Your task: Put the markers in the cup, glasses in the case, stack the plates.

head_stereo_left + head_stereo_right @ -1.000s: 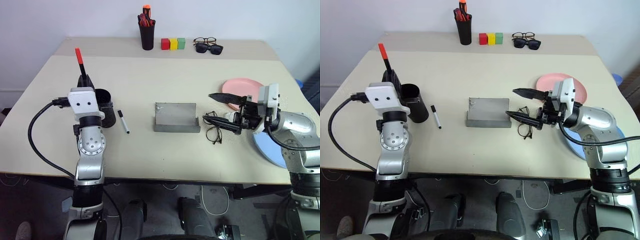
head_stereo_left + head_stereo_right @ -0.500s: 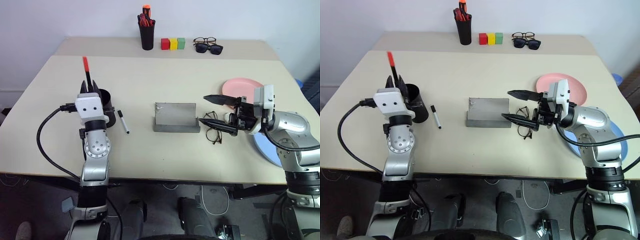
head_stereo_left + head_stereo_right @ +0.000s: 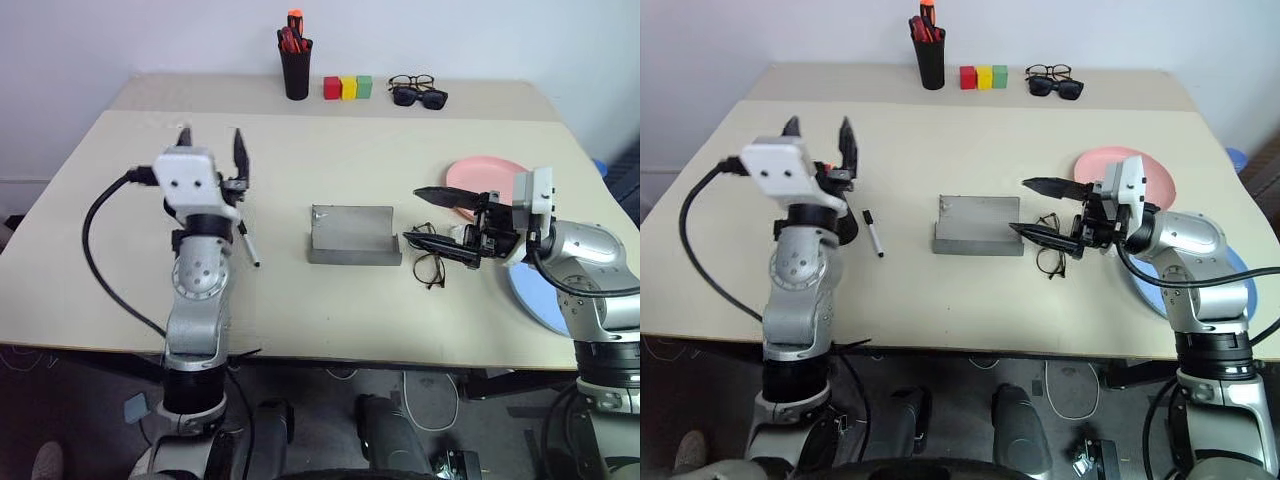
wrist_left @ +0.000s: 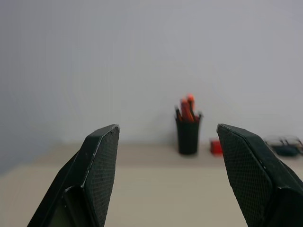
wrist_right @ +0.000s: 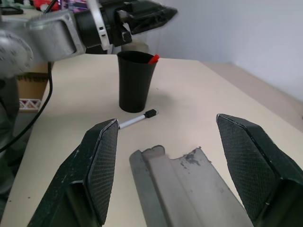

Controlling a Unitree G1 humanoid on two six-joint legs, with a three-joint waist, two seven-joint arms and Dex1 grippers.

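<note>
Black cup point(image 5: 136, 80); grey case point(image 3: 352, 236); pink plate point(image 3: 488, 177); blue plate point(image 3: 538, 296).

I see a beige table point(image 3: 300, 300) with the grey case point(image 3: 353, 237) at its centre. Left of the case lie a white marker point(image 3: 246, 244) and black cup point(image 5: 136, 80); right, glasses point(image 3: 428, 262), pink plate point(image 3: 480, 175) and blue plate point(image 3: 530, 295).

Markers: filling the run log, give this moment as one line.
red marker: in cup | white marker: on table | left gripper: open, empty | right gripper: open, over glasses
</note>
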